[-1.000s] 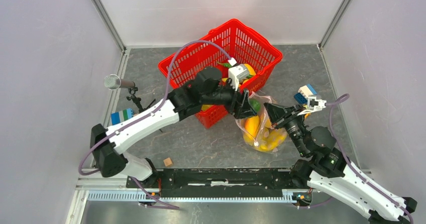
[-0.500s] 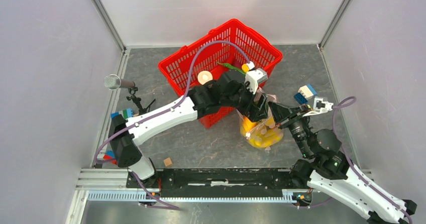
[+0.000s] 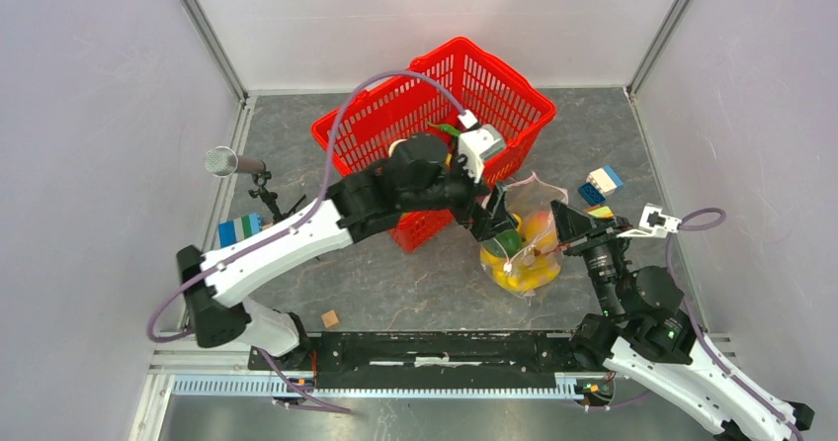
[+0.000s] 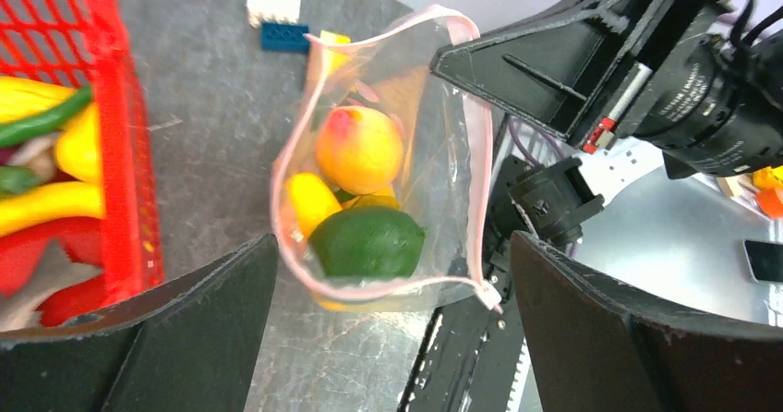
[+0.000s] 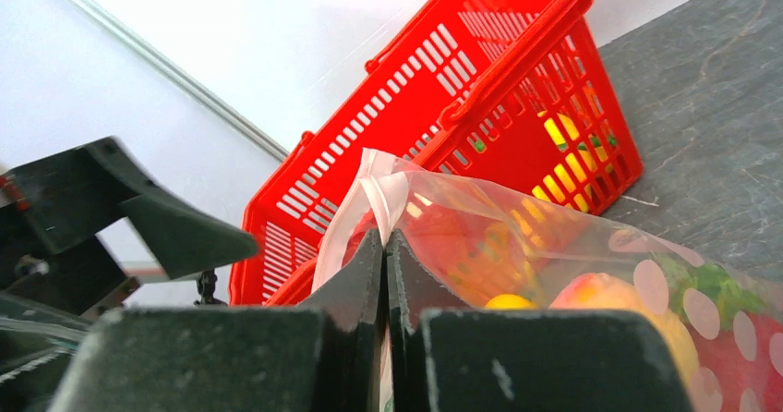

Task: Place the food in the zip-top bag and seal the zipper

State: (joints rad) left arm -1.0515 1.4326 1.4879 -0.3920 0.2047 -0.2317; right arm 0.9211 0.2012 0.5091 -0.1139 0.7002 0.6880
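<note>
The zip-top bag [image 3: 526, 248] stands by the red basket's front corner with its mouth open. In the left wrist view a green fruit [image 4: 367, 241], a peach [image 4: 358, 149] and a yellow piece [image 4: 309, 201] lie inside it. The pink zipper strip [image 4: 288, 139] rings the mouth. My left gripper [image 4: 392, 329] is open and empty, just above the bag's mouth [image 3: 491, 225]. My right gripper [image 5: 384, 246] is shut on the bag's rim and holds it up [image 3: 568, 225]. More food [image 4: 46, 199] lies in the basket.
The red mesh basket [image 3: 361, 130] stands tilted behind the bag. Building bricks [image 3: 600, 184] lie to the bag's right and more bricks [image 3: 240, 228] at the left. A wooden cube [image 3: 331, 318] lies near the front rail. A microphone [image 3: 225, 161] stands at the left wall.
My left gripper swung over the bag and has drawn back a little to the left. A green fruit now lies in the bag. My right gripper shifted right with the rim.
</note>
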